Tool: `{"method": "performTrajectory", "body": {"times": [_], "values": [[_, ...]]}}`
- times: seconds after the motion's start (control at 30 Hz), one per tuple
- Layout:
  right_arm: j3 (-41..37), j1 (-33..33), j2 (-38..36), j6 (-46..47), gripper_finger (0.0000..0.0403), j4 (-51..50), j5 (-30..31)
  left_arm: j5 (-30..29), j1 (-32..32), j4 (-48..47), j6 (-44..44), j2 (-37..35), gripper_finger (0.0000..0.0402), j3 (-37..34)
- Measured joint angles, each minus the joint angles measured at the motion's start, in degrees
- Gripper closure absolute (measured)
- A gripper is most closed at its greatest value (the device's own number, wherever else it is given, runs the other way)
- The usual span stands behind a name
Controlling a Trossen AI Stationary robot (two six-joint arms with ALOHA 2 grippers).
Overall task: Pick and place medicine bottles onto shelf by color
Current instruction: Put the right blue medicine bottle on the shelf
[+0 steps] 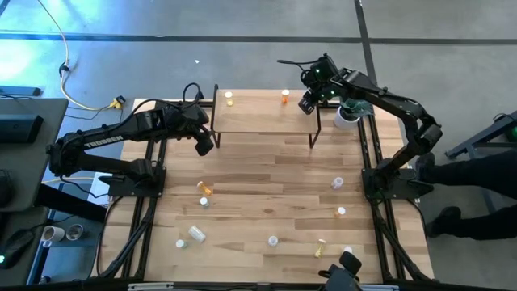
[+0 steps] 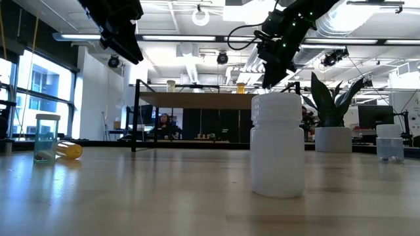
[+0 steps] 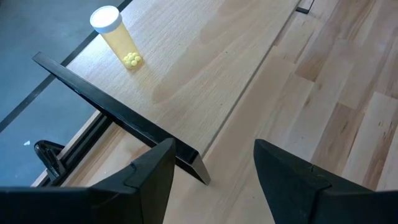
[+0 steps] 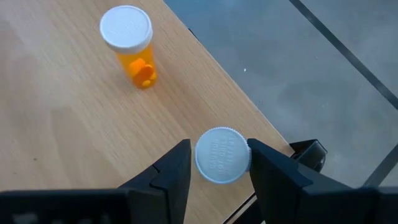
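Straddling an upright white-capped bottle (image 4: 222,155) at the shelf's (image 1: 258,117) upper-right corner, the right gripper (image 4: 217,163) stands loosened; the left gripper (image 3: 214,163) hangs open, empty.

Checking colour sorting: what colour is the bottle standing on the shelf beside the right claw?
Orange bottle with a white cap, clearest in the right wrist view.

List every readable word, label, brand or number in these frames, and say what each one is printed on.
"TROSSEN": white letters along the left arm, seen in the high view.

The white caps of the yellow bottle, the orange bottle and the bottle between the right gripper's jaws carry no legible text; the last has moulded lettering too faint to read.

The white bottle in the low view shows no label.

Nothing else is readable.
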Motion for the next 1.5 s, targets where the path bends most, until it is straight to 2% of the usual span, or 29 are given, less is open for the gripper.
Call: {"method": "performTrajectory", "body": {"times": [0.23, 0.87, 1.33, 1.5], "values": [[0.0, 0.0, 0.0, 2.32, 0.0254, -0.04, -2.6, 0.0, 0.0, -0.01, 0.02, 0.0, 0.0193, 0.0], [0.02, -0.15, 0.02, 9.18, 0.0253, -1.45, -2.82, 0.0, 0.0, -0.02, -0.09, 0.0, 0.0193, 0.0], [0.02, -0.15, 0.02, 9.05, 0.0253, -1.39, -1.77, 0.0, 0.0, -0.02, 0.01, 0.0, 0.0193, 0.0], [0.02, -0.15, 0.02, 9.01, 0.0237, -1.38, -1.73, 0.0, 0.0, -0.02, 0.0, 0.0, 0.0193, 0.0]]}}
